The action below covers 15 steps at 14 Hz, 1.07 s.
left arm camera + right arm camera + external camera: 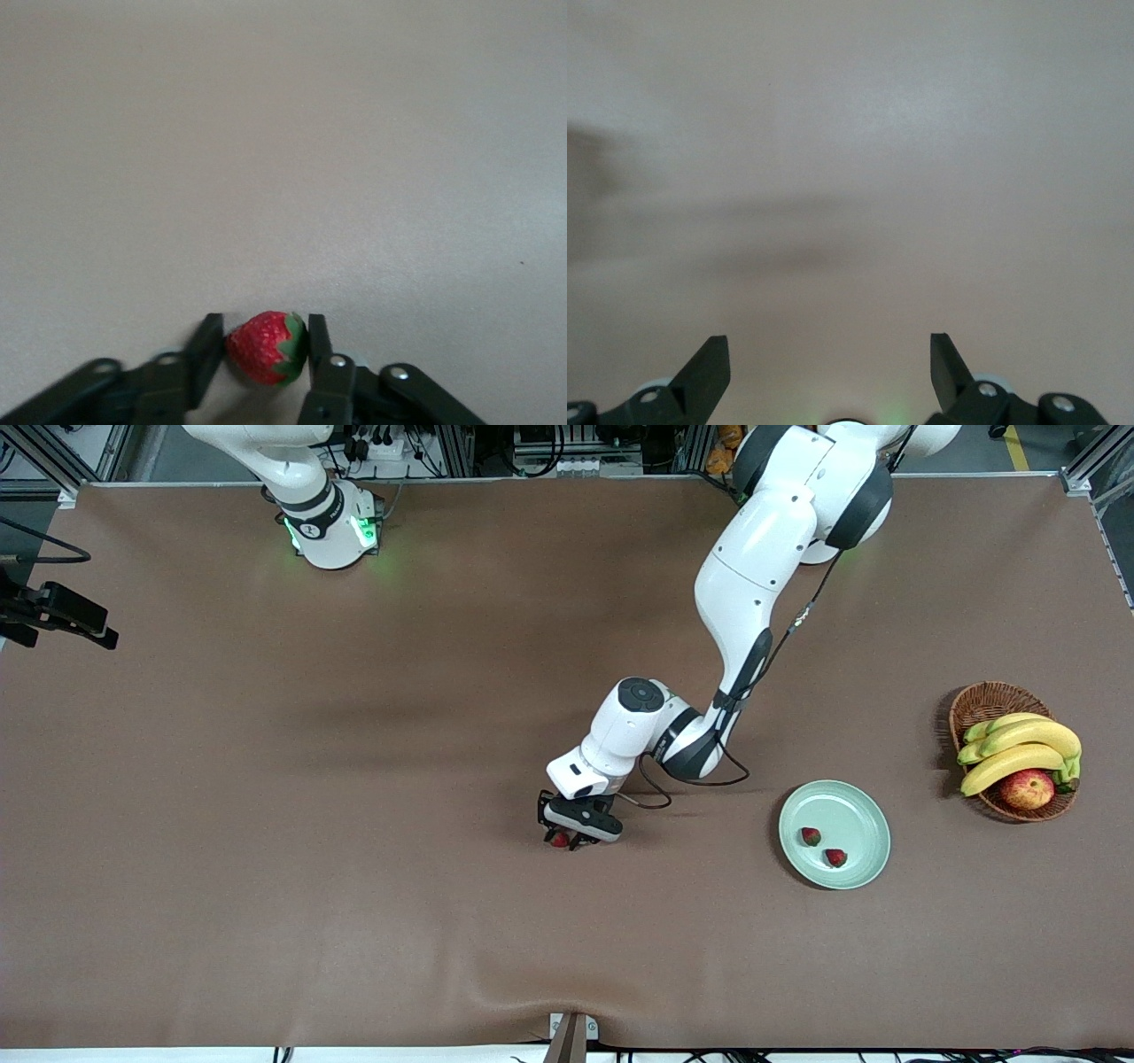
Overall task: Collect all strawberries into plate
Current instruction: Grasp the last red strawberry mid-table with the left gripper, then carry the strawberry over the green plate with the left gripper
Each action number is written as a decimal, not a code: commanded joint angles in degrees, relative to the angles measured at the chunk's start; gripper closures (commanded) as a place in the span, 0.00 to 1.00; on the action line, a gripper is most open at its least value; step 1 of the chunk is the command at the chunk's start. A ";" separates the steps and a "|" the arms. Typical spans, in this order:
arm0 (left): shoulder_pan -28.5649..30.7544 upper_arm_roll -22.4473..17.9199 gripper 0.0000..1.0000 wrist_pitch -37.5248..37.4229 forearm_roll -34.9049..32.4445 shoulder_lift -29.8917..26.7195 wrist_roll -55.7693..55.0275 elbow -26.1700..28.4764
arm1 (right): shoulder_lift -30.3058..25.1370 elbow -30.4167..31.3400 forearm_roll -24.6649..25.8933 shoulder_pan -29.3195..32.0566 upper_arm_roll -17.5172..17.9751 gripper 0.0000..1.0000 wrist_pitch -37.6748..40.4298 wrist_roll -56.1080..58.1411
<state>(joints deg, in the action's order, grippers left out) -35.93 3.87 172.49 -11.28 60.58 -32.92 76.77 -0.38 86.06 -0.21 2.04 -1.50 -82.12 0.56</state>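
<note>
Left wrist view: left gripper (266, 354) closes on third strawberry (267, 347), well apart from plate (864, 819) holding two strawberries (811, 836). Right gripper (830, 367) waits, spread.

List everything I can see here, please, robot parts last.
strawberries: three, red; two on the plate, one on the table between the left gripper's fingers
plate: one, mint green, nearer the front camera than the basket
basket: one, brown wicker, at the left arm's end of the table
bananas: a yellow bunch, in the basket
apple: one, red-yellow, in the basket
table: brown
left gripper: black, closing on the third strawberry
right gripper: black, open, waiting over bare table
</note>
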 commanded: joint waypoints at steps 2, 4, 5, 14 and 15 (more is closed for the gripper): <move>-0.46 -0.53 0.93 0.74 -0.77 1.12 -0.30 -1.89 | -0.59 -0.02 -1.02 1.13 0.80 0.00 0.38 -1.44; -0.37 -0.53 0.98 0.65 -0.77 -0.19 -0.66 -1.63 | -0.24 -1.24 -0.84 1.21 0.71 0.00 0.38 -1.53; -0.28 -0.53 1.00 0.22 -0.68 -1.33 -0.66 -1.28 | -0.24 -1.34 -0.93 1.39 0.62 0.00 0.38 -1.53; 1.47 -0.26 1.00 -20.61 -0.77 -9.42 -0.39 0.48 | 0.03 -1.43 0.13 2.27 0.45 0.00 0.11 -0.74; 2.26 -0.18 1.00 -20.79 -0.85 -9.86 0.57 1.44 | 0.11 -1.43 0.04 2.27 0.53 0.00 0.03 -0.74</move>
<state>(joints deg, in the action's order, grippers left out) -34.87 3.61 153.52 -11.27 53.27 -32.92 75.52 -0.37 85.28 -0.10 2.73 -1.83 -82.22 -0.16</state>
